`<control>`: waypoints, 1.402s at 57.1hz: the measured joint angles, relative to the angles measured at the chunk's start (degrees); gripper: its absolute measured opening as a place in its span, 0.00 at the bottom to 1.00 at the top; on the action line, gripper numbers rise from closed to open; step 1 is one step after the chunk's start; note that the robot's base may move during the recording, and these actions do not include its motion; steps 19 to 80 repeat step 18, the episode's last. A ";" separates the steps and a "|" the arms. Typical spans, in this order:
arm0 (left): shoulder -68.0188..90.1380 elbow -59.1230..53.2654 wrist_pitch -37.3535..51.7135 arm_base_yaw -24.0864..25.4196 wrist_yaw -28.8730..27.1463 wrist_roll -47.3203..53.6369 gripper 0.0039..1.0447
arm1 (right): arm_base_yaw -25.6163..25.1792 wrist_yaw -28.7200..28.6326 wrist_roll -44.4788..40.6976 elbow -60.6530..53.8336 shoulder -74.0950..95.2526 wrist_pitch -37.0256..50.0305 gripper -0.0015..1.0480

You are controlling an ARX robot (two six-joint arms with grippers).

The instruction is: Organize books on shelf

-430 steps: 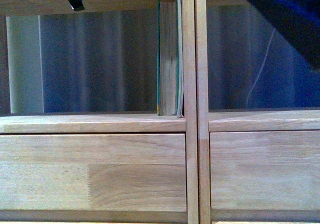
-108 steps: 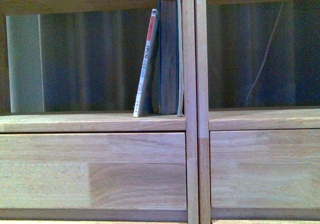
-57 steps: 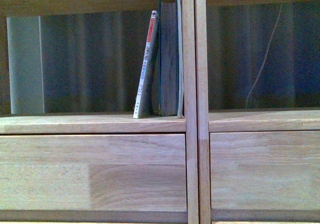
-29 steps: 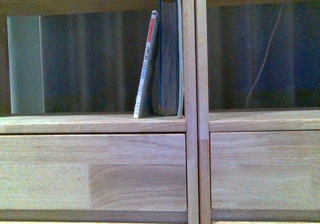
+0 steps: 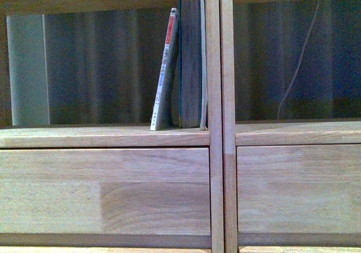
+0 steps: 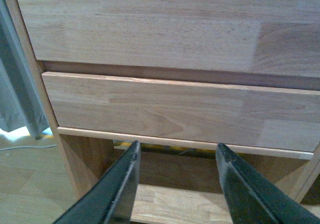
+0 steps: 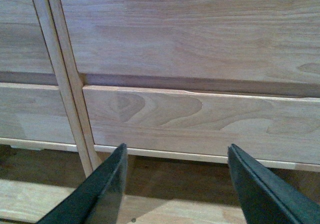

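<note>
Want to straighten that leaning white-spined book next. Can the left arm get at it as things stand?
Probably, after a lift. The left claw is open, empty, down by the drawer fronts; the white-spined book has open shelf beside it.

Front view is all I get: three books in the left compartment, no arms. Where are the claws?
Observer: The left claw is down facing the drawer fronts, jaws apart, empty.
Operator: And the right?
Observer: The right claw is open too, holding nothing, near the shelf's central double post.
Operator: Anything below the drawers?
Observer: An open lower compartment shows between the left claw's fingers.
</note>
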 joint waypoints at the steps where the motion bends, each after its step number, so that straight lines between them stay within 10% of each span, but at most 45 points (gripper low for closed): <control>1: 0.00 0.00 0.00 0.00 0.00 0.00 0.71 | 0.00 0.02 0.00 0.00 0.00 0.00 0.67; 10: 0.00 0.00 0.00 0.00 0.02 0.00 0.94 | 0.00 0.00 0.00 0.00 0.00 0.00 0.94; 80: 0.00 0.00 0.00 0.00 0.00 0.00 0.93 | 0.00 0.00 0.00 0.00 -0.02 0.00 0.93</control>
